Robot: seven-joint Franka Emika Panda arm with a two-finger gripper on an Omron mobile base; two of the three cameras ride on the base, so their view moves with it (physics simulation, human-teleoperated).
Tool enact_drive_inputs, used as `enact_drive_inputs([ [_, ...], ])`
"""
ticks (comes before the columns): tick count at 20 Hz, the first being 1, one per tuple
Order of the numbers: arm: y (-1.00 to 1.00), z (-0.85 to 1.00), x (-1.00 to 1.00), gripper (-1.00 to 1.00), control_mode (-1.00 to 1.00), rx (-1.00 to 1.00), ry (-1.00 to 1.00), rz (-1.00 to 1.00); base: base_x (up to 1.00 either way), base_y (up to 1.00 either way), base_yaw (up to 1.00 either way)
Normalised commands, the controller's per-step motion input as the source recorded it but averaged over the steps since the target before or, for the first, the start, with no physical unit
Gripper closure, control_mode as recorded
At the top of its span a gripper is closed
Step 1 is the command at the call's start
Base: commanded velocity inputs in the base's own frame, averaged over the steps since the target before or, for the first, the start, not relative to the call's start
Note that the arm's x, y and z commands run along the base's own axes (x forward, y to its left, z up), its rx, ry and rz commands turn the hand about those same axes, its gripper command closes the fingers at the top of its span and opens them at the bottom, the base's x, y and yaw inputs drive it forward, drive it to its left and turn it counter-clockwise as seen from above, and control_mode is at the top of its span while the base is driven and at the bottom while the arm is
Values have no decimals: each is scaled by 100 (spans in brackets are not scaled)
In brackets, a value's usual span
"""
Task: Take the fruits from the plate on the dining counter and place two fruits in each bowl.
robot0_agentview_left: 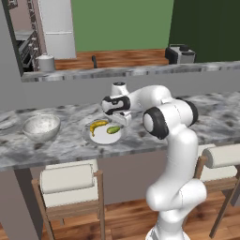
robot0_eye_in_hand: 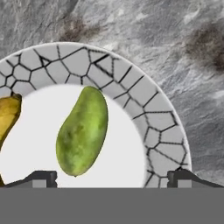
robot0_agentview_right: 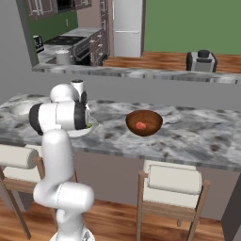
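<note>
On the marbled dining counter [robot0_agentview_left: 70,146] lies the pale plate [robot0_agentview_left: 100,138] holding a yellow banana [robot0_agentview_left: 98,125] and an oblong green fruit [robot0_agentview_left: 113,129]. My gripper [robot0_agentview_left: 123,119] hangs open just above the plate's right side. In the hand view the green fruit [robot0_eye_in_hand: 83,131] lies between and ahead of my spread fingertips [robot0_eye_in_hand: 42,177], with the banana's end [robot0_eye_in_hand: 8,116] at the left and the plate's cracked-pattern rim [robot0_eye_in_hand: 144,94] around them. The pale speckled bowl [robot0_agentview_left: 41,127] stands left of the plate. The dark brown bowl [robot0_agentview_right: 144,122] holds a red fruit [robot0_agentview_right: 140,125].
A raised marbled ledge [robot0_agentview_left: 140,70] runs behind the counter, with a wooden floor and a toaster [robot0_agentview_right: 201,60] beyond it. Cushioned stools [robot0_agentview_left: 68,180] stand at the counter's near side. Bare counter [robot0_agentview_right: 197,136] stretches right of the brown bowl.
</note>
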Motion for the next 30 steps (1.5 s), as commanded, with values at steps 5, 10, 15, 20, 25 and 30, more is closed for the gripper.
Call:
enact_drive_inputs([
  [5, 0, -25, 40, -100, -100, 0, 5, 0, 0, 0, 0],
  [10, 1, -43, 28, -100, -100, 0, 0, 0, 0, 0, 0],
  [15, 0, -30, 1, -100, -100, 0, 0, 0, 0, 0, 0],
  [20, 0, -25, 0, -100, -100, 0, 0, 0, 0, 0, 0],
  [25, 0, -21, 0, -100, -100, 0, 0, 0, 0, 0, 0],
  [30, 0, -12, 0, 100, -100, 0, 0, 0, 0, 0, 0],
])
